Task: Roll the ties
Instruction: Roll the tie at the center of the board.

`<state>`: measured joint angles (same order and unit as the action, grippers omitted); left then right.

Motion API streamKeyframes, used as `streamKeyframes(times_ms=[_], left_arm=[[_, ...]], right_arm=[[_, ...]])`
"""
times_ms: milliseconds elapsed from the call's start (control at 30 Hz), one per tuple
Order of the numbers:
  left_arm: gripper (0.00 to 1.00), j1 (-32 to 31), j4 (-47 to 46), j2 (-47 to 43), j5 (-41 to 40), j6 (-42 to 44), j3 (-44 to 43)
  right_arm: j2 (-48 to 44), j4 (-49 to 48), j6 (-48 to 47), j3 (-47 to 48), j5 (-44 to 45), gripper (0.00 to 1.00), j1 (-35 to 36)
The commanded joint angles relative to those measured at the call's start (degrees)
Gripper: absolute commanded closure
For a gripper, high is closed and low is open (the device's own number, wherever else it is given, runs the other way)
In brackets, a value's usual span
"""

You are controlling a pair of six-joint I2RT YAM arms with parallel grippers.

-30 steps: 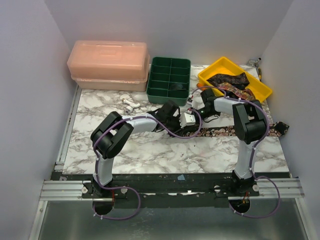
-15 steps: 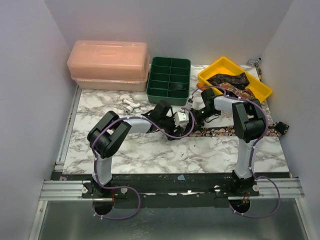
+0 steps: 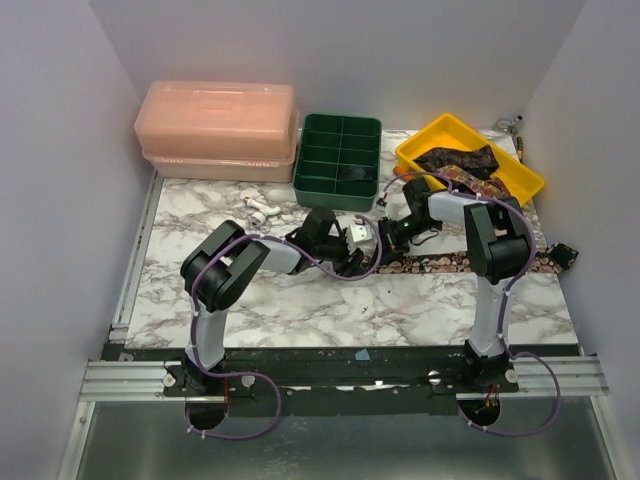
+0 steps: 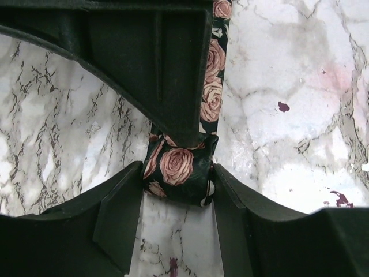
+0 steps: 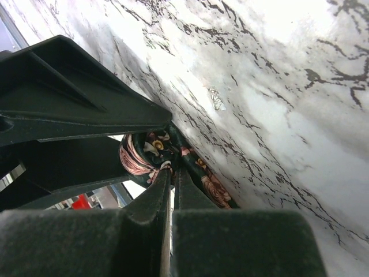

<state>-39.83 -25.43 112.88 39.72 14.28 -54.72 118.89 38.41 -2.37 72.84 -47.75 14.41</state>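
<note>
Rose-print tie (image 3: 450, 264) flat along table (image 4: 288, 115), right of centre, its left end rolled up. Left hand (image 4: 179, 176) pinches roll (image 4: 176, 167) from both sides. Right hand (image 5: 171, 170) pressed together, tips against roll

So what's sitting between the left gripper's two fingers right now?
The rolled-up end of the rose-patterned tie sits there, filling the gap between the fingers. The left wrist view shows it.
</note>
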Motion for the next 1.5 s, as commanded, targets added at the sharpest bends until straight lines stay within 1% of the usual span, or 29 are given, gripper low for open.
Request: streamKeyframes(times_ms=[0, 100, 133, 167, 233, 267, 333, 367, 400, 500, 567, 600, 667, 700, 800, 933, 1033, 1067, 1133, 1200, 1267, 1300, 1367, 1400, 1433, 1467], left_arm=[[0.49, -1.04, -2.17, 2.77, -0.02, -0.01, 0.29], [0.46, -1.81, -0.81, 3.25, -0.59, 2.22, -0.78], [0.46, -2.1, 0.22, 3.59, -0.91, 2.67, -1.22], [0.49, -2.16, 0.97, 3.85, -1.26, 3.2, -1.58], [0.68, -2.26, 4.32, 4.1, -2.2, 4.41, -2.66], [0.75, -2.35, 6.4, 3.87, -2.76, 5.0, -3.11], [0.82, -2.35, 10.41, 2.87, -4.81, 6.7, -3.18], [0.84, -2.35, 13.13, 2.42, -6.43, 7.37, -3.48], [0.84, -2.35, 16.08, 2.0, -8.12, 8.02, -4.07], [0.83, -2.38, 21.52, 0.31, -12.48, 9.22, -4.17], [0.8, -2.48, 24.27, -0.28, -13.6, 9.01, -4.21], [0.79, -2.53, 25.28, -0.45, -14.06, 8.72, -4.34], [0.76, -2.68, 26.99, -0.56, -14.72, 8.12, -4.58], [0.75, -2.7, 27.47, -0.51, -14.82, 7.68, -4.81], [0.73, -2.79, 28.77, -0.52, -15.08, 6.53, -5.72], [0.72, -3.23, 30.02, -0.69, -15.24, 6.61, -6.54], [0.72, -3.42, 30.75, -0.53, -15.57, 6.68, -6.82], [0.71, -3.41, 31.02, -0.4, -15.55, 6.64, -7.02], [0.71, -3.5, 31.31, -0.23, -15.59, 6.63, -7.2], [0.7, -3.5, 31.9, -0.18, -15.38, 6.61, -7.62], [0.65, -3.26, 32.11, -0.2, -14.14, 6.47, -7.94], [0.63, -2.94, 32.1, -0.23, -12.66, 6.46, -7.93], [0.52, -2.09, 30.64, -0.62, -10.13, 5.65, -7.53], [0.47, -1.26, 29.0, -1.03, -7.29, 5.5, -6.56], [0.44, -0.56, 26.38, -1.76, -5.46, 4.76, -5.28], [0.39, 0.3, 22.42, -2.6, -3.1, 4.1, -3.35]], right_arm=[[5.74, -2.19, -5.01, -2.97, 16.48, 0.99, 0.5], [5.52, -2.61, -4.9, -3.3, 15.66, 0.99, 0.53], [5.33, -2.75, -4.69, -3.4, 15.31, 0.99, 0.53], [5.14, -2.89, -4.51, -3.42, 14.86, 0.99, 0.57], [4.81, -2.92, -4.06, -3.25, 13.97, 0.99, 0.53], [4.33, -2.86, -3.81, -3.02, 13.68, 0.99, 0.53], [2.8, -2.03, -3.12, -2.22, 13.11, 0.99, 0.46], [1.91, -1.25, -2.79, -1.67, 12.76, 0.98, 0.36], [0.83, -0.29, -2.22, -1.16, 11.76, 0.94, 0.0], [-2.8, 1.88, -0.27, -0.42, 7.0, 0.72, -1.52], [-5.19, 2.54, 1.29, -0.86, 3.63, 0.56, -1.91], [-6.11, 2.15, 2.13, -1.49, 1.13, 0.5, -1.88], [-7.4, -0.73, 6.95, -3.2, -2.69, 0.46, -1.72], [-7.49, -2.4, 9.06, -3.88, -3.22, 0.46, -1.34], [-5.95, -4.58, 10.86, -3.82, -3.14, 0.51, 0.7], [-3.67, -7.89, 14.41, -2.62, -4.43, 0.51, 2.17], [-2.7, -8.95, 15.11, -0.9, -4.31, 0.51, 2.69], [-2.28, -8.88, 14.95, -0.35, -4.18, 0.53, 2.97], [-1.21, -7.57, 13.11, 0.52, -2.68, 0.63, 3.87], [0.42, -5.51, 10.8, 0.7, -0.27, 0.75, 4.04], [2.4, -1.75, 6.57, 1.29, 3.14, 0.97, 4.0], [2.82, -1.01, 4.5, 0.9, 4.57, 0.99, 3.84], [2.79, -0.62, 1.18, -0.7, 7.37, 0.99, 3.24], [2.87, -0.54, 0.15, -1.4, 8.44, 0.99, 2.73], [3.21, -0.3, -0.81, -1.78, 8.97, 0.99, 1.98], [3.9, 0.02, -1.62, -2.03, 8.63, 0.99, 1.17]])
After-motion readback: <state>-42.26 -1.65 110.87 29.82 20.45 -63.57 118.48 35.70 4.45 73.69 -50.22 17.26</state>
